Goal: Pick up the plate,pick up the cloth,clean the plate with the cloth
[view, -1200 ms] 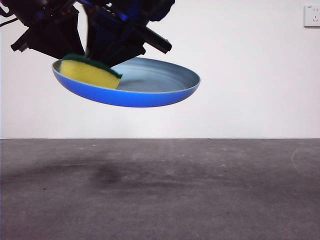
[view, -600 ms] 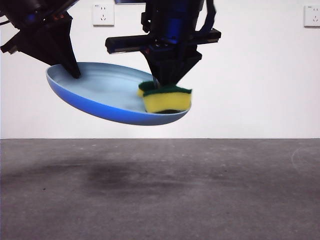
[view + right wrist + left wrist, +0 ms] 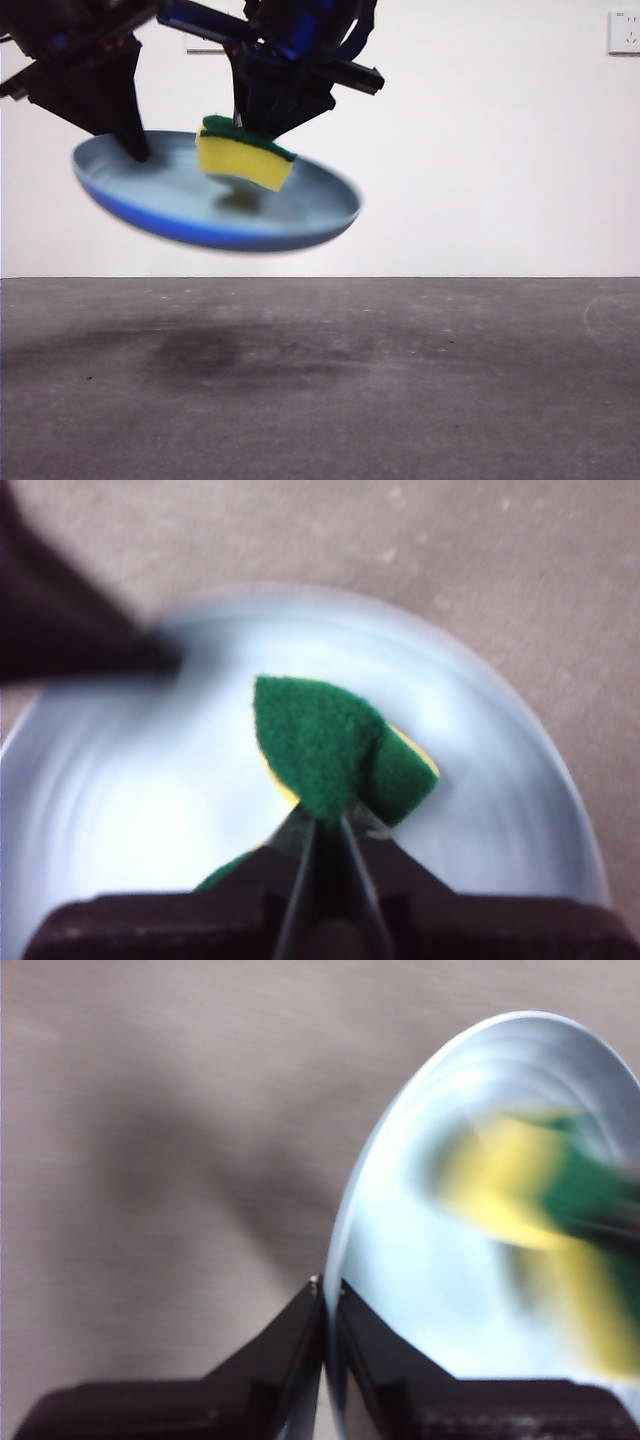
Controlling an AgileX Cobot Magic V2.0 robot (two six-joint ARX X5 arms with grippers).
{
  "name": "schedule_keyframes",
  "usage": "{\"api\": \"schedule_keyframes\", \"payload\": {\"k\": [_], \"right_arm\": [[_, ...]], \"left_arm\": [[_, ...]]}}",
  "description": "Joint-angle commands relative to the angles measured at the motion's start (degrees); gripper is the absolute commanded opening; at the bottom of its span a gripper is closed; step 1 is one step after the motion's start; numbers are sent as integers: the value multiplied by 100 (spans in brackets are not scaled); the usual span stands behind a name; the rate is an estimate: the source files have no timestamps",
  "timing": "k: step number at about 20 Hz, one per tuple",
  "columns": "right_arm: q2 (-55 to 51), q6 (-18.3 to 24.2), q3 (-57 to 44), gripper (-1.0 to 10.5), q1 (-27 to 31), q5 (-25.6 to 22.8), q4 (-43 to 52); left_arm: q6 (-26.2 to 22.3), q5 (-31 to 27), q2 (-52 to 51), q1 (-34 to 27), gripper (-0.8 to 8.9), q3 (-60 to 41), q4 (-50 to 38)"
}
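The left claw (image 3: 327, 1295) is closed tight on the rim of the plate (image 3: 215, 205), its two jaws pinching the thin raised edge between them, and that single edge grip is what keeps the light-blue plate up in the air, well clear of the grey table (image 3: 320, 380). Held this way the plate tilts, its open face turned up and toward the other arm, which looks deliberate: the whole inner surface is left free for wiping, with the holding jaws out at one side. The right claw (image 3: 322, 825) is clamped shut on the cloth (image 3: 245, 152), squeezing the dark green scouring layer so that it bulges up around the jaws in the right wrist view, while the yellow side faces down toward the plate. In the front view the cloth sits over the middle of the plate's bowl, throwing a small shadow just beneath it; whether it actually touches the surface cannot be told, since plate and cloth are both blurred. Gripping the cloth from its green back leaves the softer yellow face as the working one. By my judgement the cleaning step is under way, with both pick-ups done.
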State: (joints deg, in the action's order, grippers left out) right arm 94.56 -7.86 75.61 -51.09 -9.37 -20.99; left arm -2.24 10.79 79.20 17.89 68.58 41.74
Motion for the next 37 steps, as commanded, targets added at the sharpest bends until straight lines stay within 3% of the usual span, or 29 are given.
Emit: {"api": "schedule_keyframes", "payload": {"k": [1,5,9,16,17,20,21,27,31,34,37], "right_arm": [[-323,22,-52,-15,0,-131,-275],[-846,44,-52,-15,11,-881,-1241],[-1290,42,-52,-15,83,-922,-1926],[-1762,24,-52,-15,87,-922,-2157],[-1775,24,-52,-15,114,-918,-2164],[-1775,22,-52,-15,216,-898,-2173],[-1775,20,-52,-15,238,-892,-2173],[-1716,-31,-52,-15,601,-835,-2170],[-1436,-68,-52,-15,931,-251,-2157],[-1082,-59,-52,-15,990,-258,-2076],[-675,24,-52,-15,1029,-260,-1947]], "left_arm": [[-105,-361,232,-37,-8,13,-201],[-101,-579,896,-157,-8,13,-796],[-105,-638,1788,-278,-8,13,-1250],[-101,-1093,2704,-387,0,13,-1412],[-101,-1069,2704,-387,20,13,-1484],[-81,-1040,2704,-385,344,13,-1552],[-72,-1040,2704,-378,391,13,-1550],[227,-417,2225,-317,382,13,-1368],[380,-278,1379,-251,381,7,-1167],[529,-302,769,-243,374,-59,-1099],[726,-321,-20,-205,371,-708,-1574]]}}
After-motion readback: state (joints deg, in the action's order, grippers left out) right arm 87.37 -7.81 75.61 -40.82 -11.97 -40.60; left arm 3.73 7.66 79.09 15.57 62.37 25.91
